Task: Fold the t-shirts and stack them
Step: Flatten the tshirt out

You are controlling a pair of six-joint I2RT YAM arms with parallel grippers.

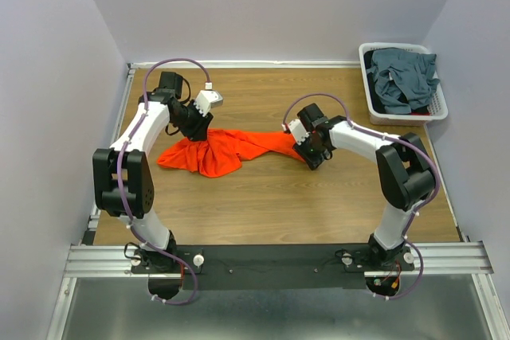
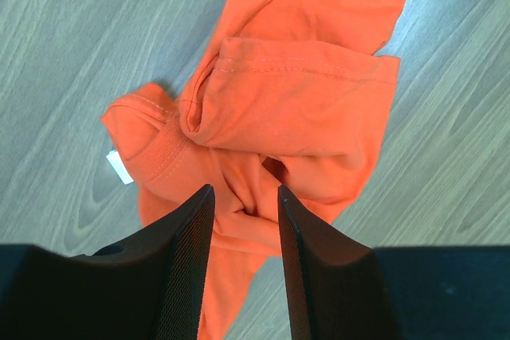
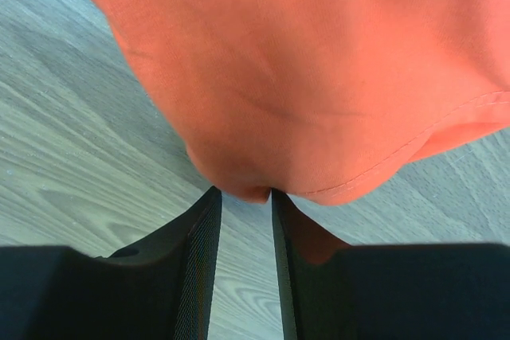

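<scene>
Your left gripper [image 1: 197,127] [image 2: 245,197]: tips hidden under wrist in overhead view. Wrist view shows fingers apart, straddling bunched orange shirt [image 1: 211,153]. Shirt crumpled mid-frame on table [image 1: 263,197], stretched between both grippers. Right gripper [image 1: 312,154] [image 3: 243,195]: fingers nearly together, shirt fold wedged at tips, cloth fills upper frame, edges cut off. Grey shirts [image 1: 402,77] heaped in basket [image 1: 371,77], upper right, count unclear.
</scene>
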